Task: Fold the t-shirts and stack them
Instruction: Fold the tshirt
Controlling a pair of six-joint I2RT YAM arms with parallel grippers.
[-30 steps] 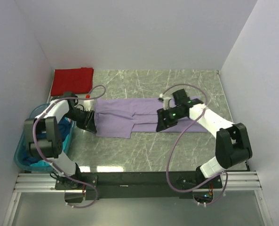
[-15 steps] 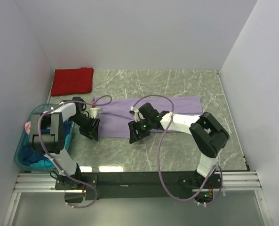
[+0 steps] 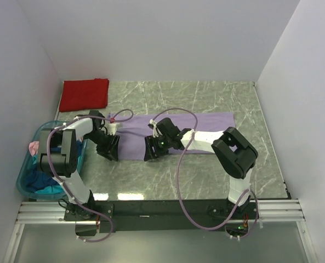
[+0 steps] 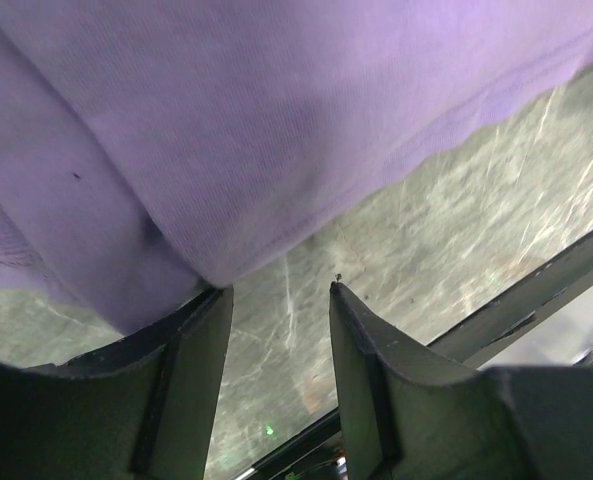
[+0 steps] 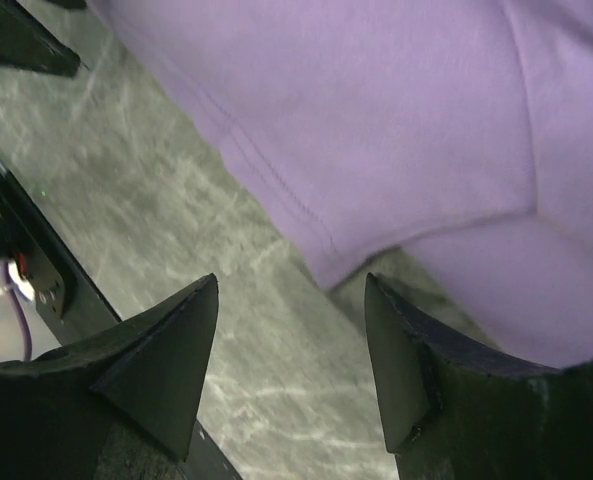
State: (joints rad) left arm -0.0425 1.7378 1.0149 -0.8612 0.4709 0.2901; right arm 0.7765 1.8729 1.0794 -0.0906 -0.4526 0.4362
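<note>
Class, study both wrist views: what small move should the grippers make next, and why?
Probably ease both forward and close on the hem. The left gripper and right gripper stand open at the near edge of the purple shirt, cloth at their fingertips, nothing pinched yet.

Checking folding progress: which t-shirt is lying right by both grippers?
The light purple t-shirt, stretched long across the middle. The red t-shirt lies folded in the far left corner, and the other shirts are bunched in the teal tub.
</note>
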